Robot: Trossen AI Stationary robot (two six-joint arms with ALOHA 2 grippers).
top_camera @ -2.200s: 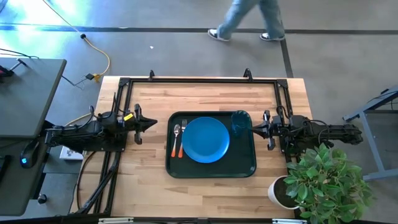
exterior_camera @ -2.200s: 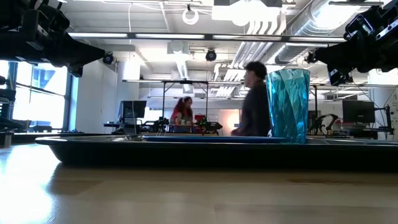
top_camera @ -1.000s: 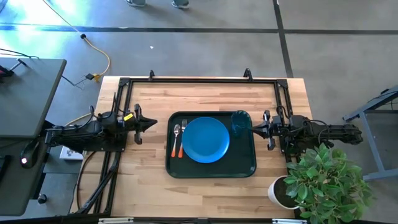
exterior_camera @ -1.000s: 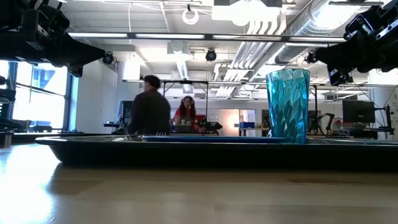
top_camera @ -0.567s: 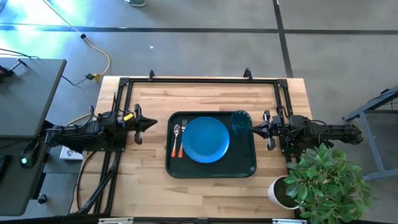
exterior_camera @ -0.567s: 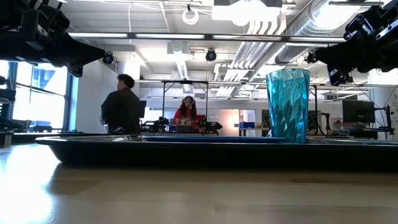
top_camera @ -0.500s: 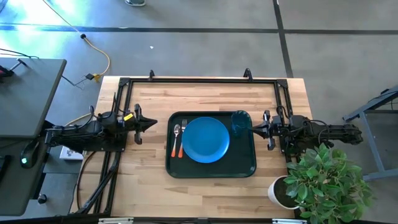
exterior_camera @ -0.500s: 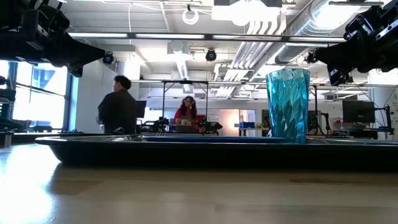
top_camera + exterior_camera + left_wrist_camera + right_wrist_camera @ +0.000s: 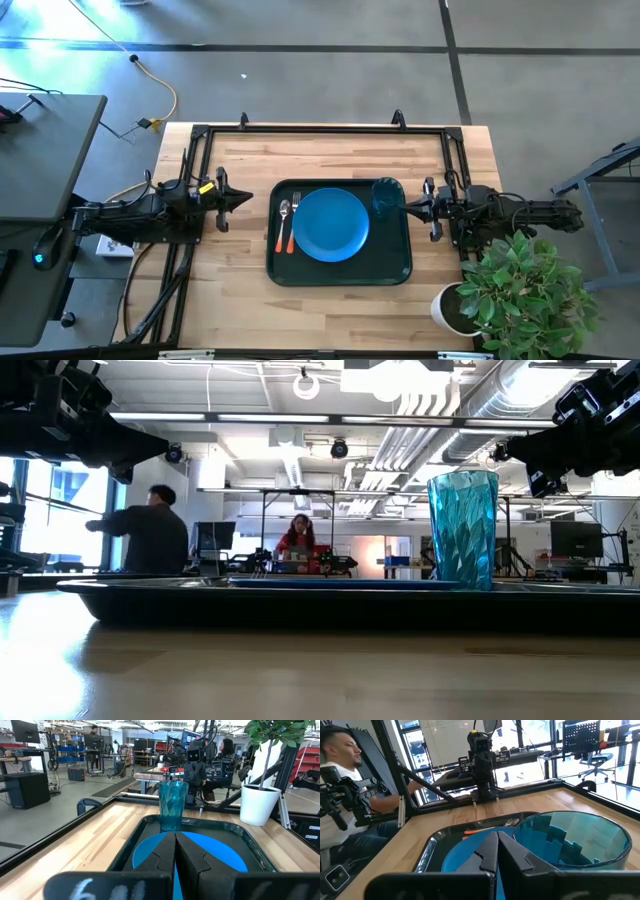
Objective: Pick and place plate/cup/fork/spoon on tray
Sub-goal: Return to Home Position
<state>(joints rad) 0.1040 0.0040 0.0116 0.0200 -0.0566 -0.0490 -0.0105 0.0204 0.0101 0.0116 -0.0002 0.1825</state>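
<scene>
The dark tray (image 9: 340, 270) lies at the table's middle. The blue plate (image 9: 330, 224) rests flat in it. The fork (image 9: 293, 225) and spoon (image 9: 283, 224), orange-red handles toward the near edge, lie side by side on the tray's floor left of the plate. The teal cup (image 9: 387, 196) stands upright in the tray's far right corner; it also shows in the low view (image 9: 463, 530). My left gripper (image 9: 246, 198) is shut and empty, left of the tray and above the table. My right gripper (image 9: 408, 206) is shut and empty, just right of the cup.
A potted plant (image 9: 520, 290) stands at the table's near right corner, close to my right arm. A black frame (image 9: 320, 130) runs along the table's far edge and sides. People show in the room beyond the table.
Neither arm nor any object on the tray has moved. A person has walked across the room behind the table.
</scene>
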